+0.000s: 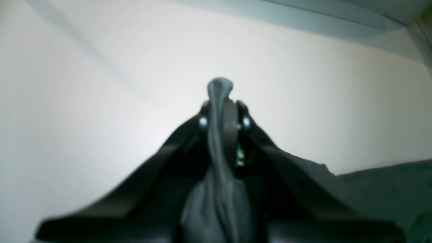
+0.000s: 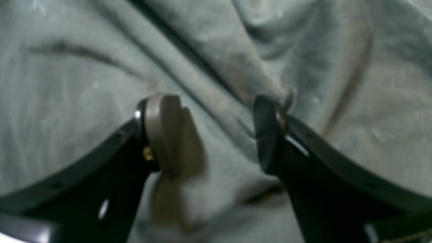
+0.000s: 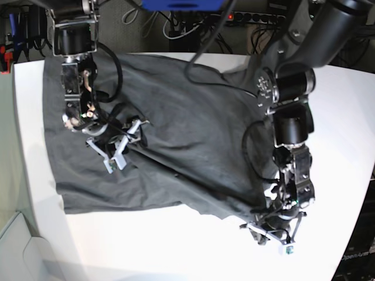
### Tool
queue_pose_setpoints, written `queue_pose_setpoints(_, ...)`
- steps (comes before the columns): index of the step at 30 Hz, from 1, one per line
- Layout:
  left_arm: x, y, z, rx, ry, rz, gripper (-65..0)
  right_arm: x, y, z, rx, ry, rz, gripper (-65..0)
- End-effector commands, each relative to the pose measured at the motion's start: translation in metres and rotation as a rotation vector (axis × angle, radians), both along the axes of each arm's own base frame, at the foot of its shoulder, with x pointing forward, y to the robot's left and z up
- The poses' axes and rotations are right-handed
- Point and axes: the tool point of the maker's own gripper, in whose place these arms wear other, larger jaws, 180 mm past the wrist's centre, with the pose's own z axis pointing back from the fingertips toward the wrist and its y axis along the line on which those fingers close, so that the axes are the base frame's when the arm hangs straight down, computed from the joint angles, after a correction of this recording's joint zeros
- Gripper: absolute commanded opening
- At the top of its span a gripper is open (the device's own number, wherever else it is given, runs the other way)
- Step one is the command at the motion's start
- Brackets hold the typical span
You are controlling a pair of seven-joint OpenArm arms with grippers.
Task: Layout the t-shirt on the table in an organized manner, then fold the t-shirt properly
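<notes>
T-shirt [image 3: 176,117] pinched by left gripper [image 1: 221,101], right gripper [image 2: 216,131] spread above it

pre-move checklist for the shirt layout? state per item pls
1. Left gripper shut on the t-shirt: ok, cloth bunched between its fingertips.
2. Right gripper open: ok, jaws wide apart, nothing between them.
3. Right gripper over cloth: ok, wrinkled fabric fills its view; contact cannot tell.
4. T-shirt flat: not ok, creased, with a long diagonal ridge running across it in the base view.
5. T-shirt fully on the table: cannot tell, far edge hidden behind the arms.
6. Which part the left gripper holds, hem or sleeve: cannot tell.
</notes>
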Motion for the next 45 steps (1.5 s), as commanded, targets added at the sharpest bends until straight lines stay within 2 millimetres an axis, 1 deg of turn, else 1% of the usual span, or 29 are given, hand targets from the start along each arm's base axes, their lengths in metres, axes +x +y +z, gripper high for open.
queue_pose_setpoints(1, 0.016, 0.005, 0.046, 0.004, -0.119, 0.012, -64.9, 0.006, -0.002, 0.009, -0.013, -0.022, 0.005, -31.4)
queue_pose_setpoints(2, 0.013, 0.005, 0.044, 0.009, -0.112, 0.013, -64.9, 0.007, -0.001, 0.012, -0.013, -0.03, 0.006, -31.4)
queue_pose_setpoints(4, 0.008, 0.009, 0.051, 0.025, -0.115, 0.017, -64.1, 0.006, -0.001, 0.011, -0.014, -0.028, 0.007, -31.4)
queue_pose_setpoints(6, -0.001, 0.013, 0.053, 0.044, -0.11, 0.023, -60.1, 0.004, -0.001, 0.01, -0.014, -0.023, 0.007, -31.4)
queue_pose_setpoints(8, -0.008, 0.018, 0.056, 0.061, -0.114, 0.031, -53.6, 0.003, -0.001, 0.008, -0.014, -0.02, 0.007, -31.4)
queue_pose_setpoints(11, -0.021, 0.022, 0.054, 0.081, -0.113, 0.041, -42.8, -0.001, -0.001, 0.005, -0.014, -0.011, 0.007, -31.4)
queue_pose_setpoints(13, -0.031, 0.02, 0.048, 0.083, -0.097, 0.041, -34.9, -0.001, -0.001, 0.005, -0.014, -0.01, 0.007, -31.4)
queue_pose_setpoints(15, -0.045, 0.021, 0.039, 0.095, -0.078, 0.045, -29.2, -0.001, -0.001, 0.005, -0.014, -0.01, 0.007, -31.4)
queue_pose_setpoints(16, -0.053, 0.023, 0.038, 0.105, -0.076, 0.05, -28.2, -0.002, -0.001, 0.004, -0.014, -0.008, 0.007, -31.4)
queue_pose_setpoints(18, -0.069, 0.027, 0.033, 0.126, -0.064, 0.059, -29.5, -0.006, -0.001, 0.001, -0.014, 0.001, 0.007, -31.4)
queue_pose_setpoints(20, -0.083, 0.025, 0.03, 0.127, -0.061, 0.063, -30.1, -0.007, -0.001, 0.0, -0.014, 0.003, 0.007, -31.4)
queue_pose_setpoints(23, -0.106, 0.043, 0.029, 0.088, -0.078, 0.119, -30.0, -0.012, -0.002, -0.003, -0.013, 0.013, 0.006, -31.4)
queue_pose_setpoints(24, -0.115, 0.048, 0.027, 0.07, -0.081, 0.134, -29.9, -0.013, -0.001, 0.0, -0.014, 0.003, 0.008, -31.4)
queue_pose_setpoints(25, -0.124, 0.051, 0.021, 0.052, -0.068, 0.143, -29.9, -0.014, 0.0, 0.005, -0.014, -0.013, 0.012, -31.4)
queue_pose_setpoints(27, -0.135, 0.057, 0.011, 0.013, -0.04, 0.154, -29.8, -0.015, 0.003, 0.017, -0.015, -0.049, 0.019, -31.3)
queue_pose_setpoints(29, -0.142, 0.071, 0.009, -0.008, -0.033, 0.177, -29.7, -0.017, 0.006, 0.029, -0.015, -0.085, 0.029, -31.3)
queue_pose_setpoints(32, -0.14, 0.081, 0.019, -0.016, -0.061, 0.179, -28.7, -0.02, 0.008, 0.031, -0.012, -0.09, 0.03, -31.3)
queue_pose_setpoints(34, -0.137, 0.084, 0.027, -0.022, -0.083, 0.173, -25.3, -0.021, 0.008, 0.026, -0.011, -0.076, 0.029, -31.3)
queue_pose_setpoints(35, -0.133, 0.085, 0.035, -0.024, -0.105, 0.17, -23.0, -0.023, 0.01, 0.023, -0.01, -0.067, 0.037, -31.3)
queue_pose_setpoints(36, -0.13, 0.086, 0.04, -0.028, -0.118, 0.169, -20.5, -0.025, 0.018, 0.022, -0.009, -0.065, 0.058, -31.3)
queue_pose_setpoints(37, -0.127, 0.086, 0.044, -0.029, -0.125, 0.169, -18.4, -0.027, 0.025, 0.022, -0.007, -0.065, 0.08, -31.3)
queue_pose_setpoints(38, -0.126, 0.084, 0.043, -0.033, -0.12, 0.166, -16.9, -0.028, 0.031, 0.023, -0.006, -0.066, 0.097, -31.3)
queue_pose_setpoints(40, -0.127, 0.071, 0.033, -0.04, -0.07, 0.131, -15.5, -0.029, 0.042, 0.031, -0.003, -0.091, 0.131, -31.3)
queue_pose_setpoints(42, -0.131, 0.054, 0.017, -0.051, -0.009, 0.092, -15.5, -0.032, 0.052, 0.039, 0.002, -0.112, 0.158, -31.4)
queue_pose_setpoints(44, -0.141, 0.038, -0.008, -0.074, 0.056, 0.068, -15.5, -0.032, 0.059, 0.05, 0.006, -0.146, 0.175, -31.4)
queue_pose_setpoints(45, -0.146, 0.034, -0.021, -0.091, 0.088, 0.067, -15.5, -0.031, 0.061, 0.056, 0.009, -0.162, 0.18, -31.4)
